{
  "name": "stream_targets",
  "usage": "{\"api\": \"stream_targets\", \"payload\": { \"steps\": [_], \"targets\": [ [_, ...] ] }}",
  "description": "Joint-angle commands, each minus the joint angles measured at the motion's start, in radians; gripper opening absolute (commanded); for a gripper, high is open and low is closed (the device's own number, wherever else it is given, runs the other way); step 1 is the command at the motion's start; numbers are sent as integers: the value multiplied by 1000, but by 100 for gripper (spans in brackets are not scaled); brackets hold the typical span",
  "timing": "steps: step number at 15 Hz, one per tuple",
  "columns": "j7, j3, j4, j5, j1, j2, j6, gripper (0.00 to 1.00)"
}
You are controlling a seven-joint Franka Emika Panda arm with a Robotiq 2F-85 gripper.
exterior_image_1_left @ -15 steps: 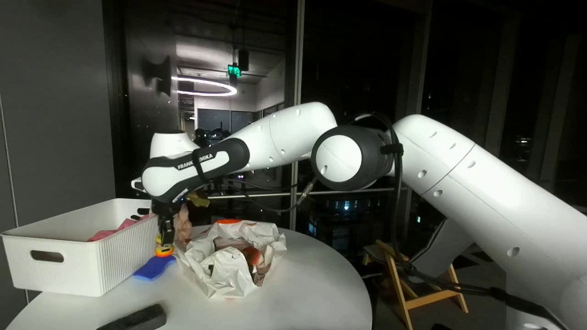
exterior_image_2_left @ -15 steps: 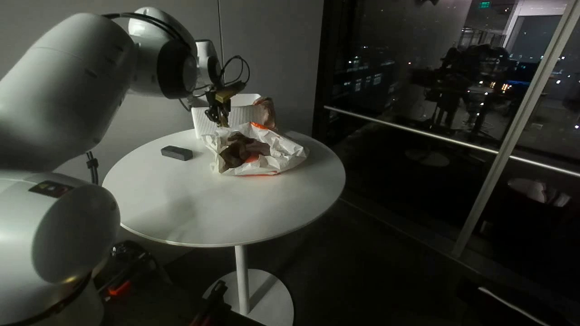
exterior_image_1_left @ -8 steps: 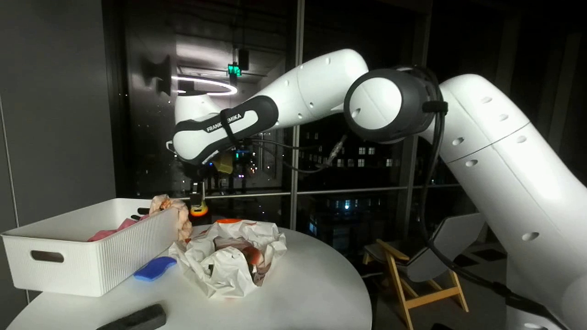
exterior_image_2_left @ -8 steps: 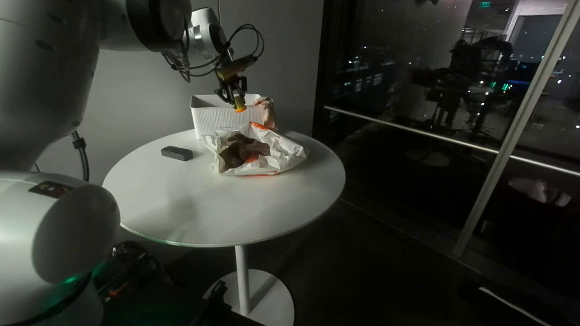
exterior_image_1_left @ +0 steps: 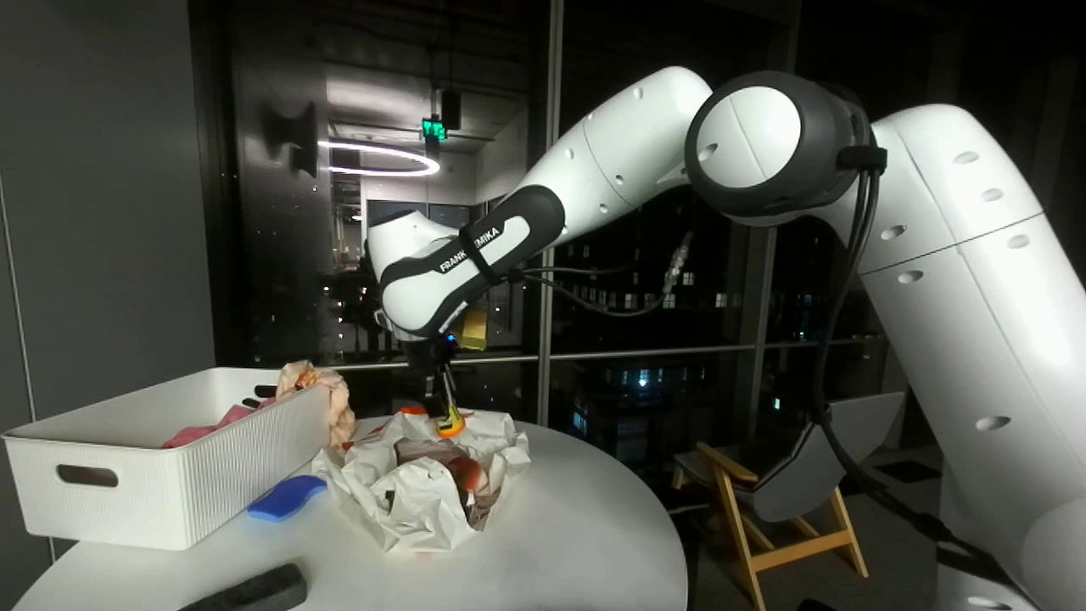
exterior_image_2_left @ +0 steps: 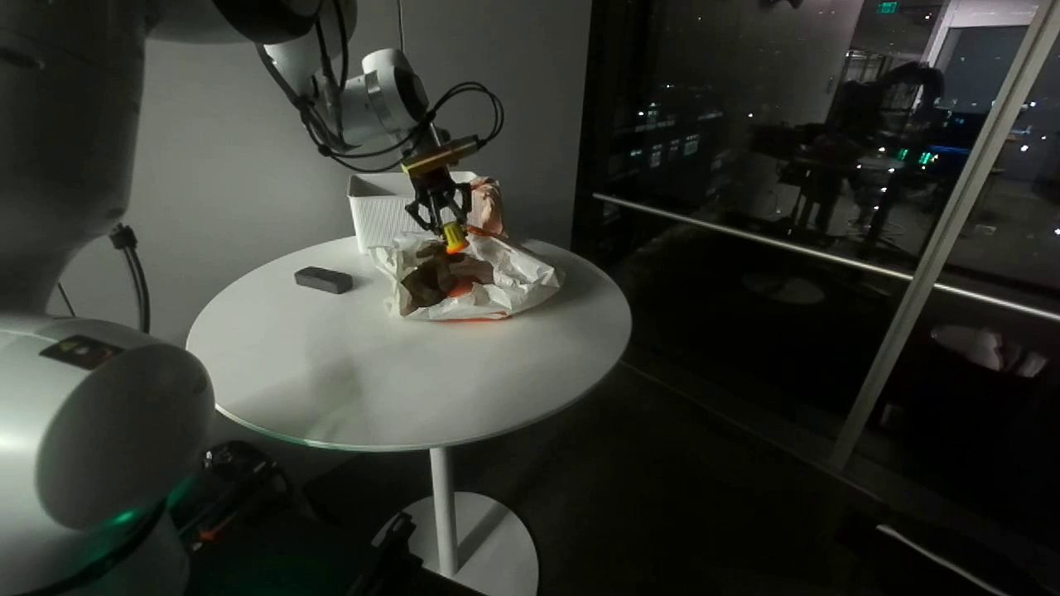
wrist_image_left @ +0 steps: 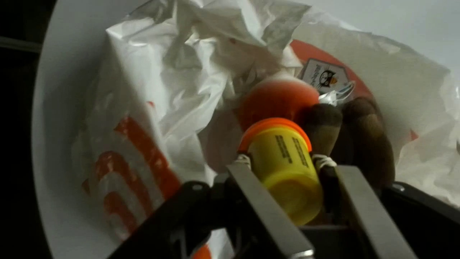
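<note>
1. One smooth yellow tub (wrist_image_left: 287,172), round-walled and slightly tapered, hangs over an open white bag (exterior_image_1_left: 416,501) with its orange lid (wrist_image_left: 275,121) lowest; you cannot tell whether it touches anything inside.
2. Your gripper (wrist_image_left: 283,162) grasps the tub by its sides, pale bands (wrist_image_left: 325,160) wound near the ends of the flat grey fingers (wrist_image_left: 266,208).
3. Beneath, you see the bag's thin, crinkled film in sharp, shiny creases, printed in bold orange-red. Inside lie a rounded red-orange thing (wrist_image_left: 280,100) and brown, soft-looking shapes (wrist_image_left: 370,151).
4. Beside the bag you have a finely ribbed white basket (exterior_image_1_left: 237,479) with a rounded slot (exterior_image_1_left: 87,476) in its wall; a crumpled peach bundle (exterior_image_1_left: 327,399) drapes over its rim, and a pink thing (exterior_image_1_left: 221,422) lies within.
5. On your smooth, round white table (exterior_image_2_left: 373,372), a flat blue piece (exterior_image_1_left: 287,497) lies just beside the basket, and a dark oblong block (exterior_image_2_left: 323,280) apart from the bag.
6. You find dark columns of print (wrist_image_left: 284,148) on the tub, too small to read. A pale tag (wrist_image_left: 323,76) by the red-orange thing shows a black cat-like face and blurred lettering. Your arm (exterior_image_1_left: 628,153) reads "FRANK" and "EMIKA", with a black strap (exterior_image_1_left: 481,255) crossing between.
</note>
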Motion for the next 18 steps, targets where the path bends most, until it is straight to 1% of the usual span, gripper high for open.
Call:
{"api": "stream_targets", "payload": {
  "steps": [1, 3, 6, 7, 10, 11, 12, 14, 15, 16, 18],
  "targets": [
    [37, 39, -64, -44, -24, 13, 69, 20],
    [79, 28, -59, -98, -12, 48, 116, 20],
    [118, 20, -44, -142, -11, 97, 177, 20],
    [171, -6, -41, -201, 7, 113, 220, 20],
    [222, -9, -26, -257, 6, 145, 241, 20],
    [225, -1, -22, -253, -2, 151, 231, 70],
    [222, 8, -22, -244, -9, 152, 227, 71],
    [211, 15, -36, -236, -16, 134, 228, 84],
    [204, 18, -48, -236, -19, 117, 233, 93],
    [217, 14, -57, -242, -16, 100, 233, 99],
    [228, 12, -82, -251, -15, 58, 246, 100]
  ]
}}
